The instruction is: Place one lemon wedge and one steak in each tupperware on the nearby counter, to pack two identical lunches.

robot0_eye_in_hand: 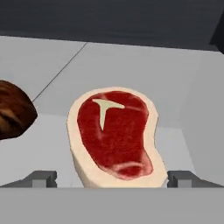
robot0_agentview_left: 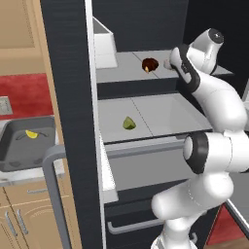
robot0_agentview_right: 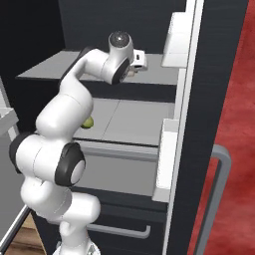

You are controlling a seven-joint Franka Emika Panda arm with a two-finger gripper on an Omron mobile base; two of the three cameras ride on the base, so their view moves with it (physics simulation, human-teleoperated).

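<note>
We count two steaks on the upper fridge shelf (robot0_agentview_left: 126,68): a raw red one (robot0_eye_in_hand: 114,136) and a dark browned one (robot0_agentview_left: 150,64) beside it. There are two wedges: a lime one (robot0_agentview_left: 129,123) on the lower shelf (robot0_agentview_left: 160,114), a lemon one (robot0_agentview_left: 31,134) in the single tupperware (robot0_agentview_left: 19,151) we can see on the counter (robot0_agentview_left: 29,177). Our arm reaches up and forward into the open fridge; the gripper (robot0_eye_in_hand: 112,178) stands wide, its fingertips (robot0_eye_in_hand: 41,178) flanking the raw steak's near end, holding nothing.
</note>
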